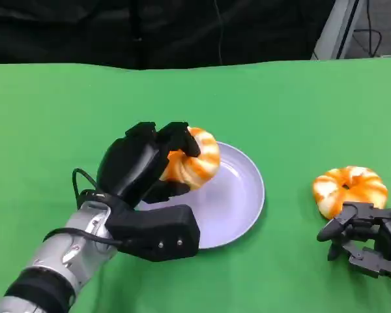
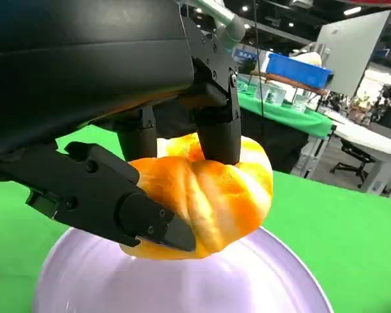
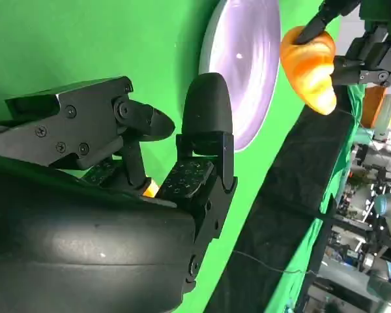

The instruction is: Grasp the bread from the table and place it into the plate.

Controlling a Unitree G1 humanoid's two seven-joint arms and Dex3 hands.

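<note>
Nearest us, our right hand [image 1: 368, 242] rests on the green cloth-covered table [image 1: 280, 104], fingers loosely apart and holding nothing, just in front of a second orange-and-white glazed bread ring [image 1: 350, 188]. Our left hand [image 1: 146, 166] grips the orange-and-white twisted bread roll [image 1: 194, 160], fingers [image 2: 216, 124] over it and thumb beneath, above the far-left part of the round pale lilac plate [image 1: 238, 195]. Open green cloth lies beyond the plate, up to the table's far edge and a dark backdrop.

A robotics lab or test hall: green-covered tabletop [image 1: 280, 98], further green tables [image 2: 293, 111], blue bin [image 2: 296, 68], office chair [image 2: 352, 156], ceiling spotlights.
</note>
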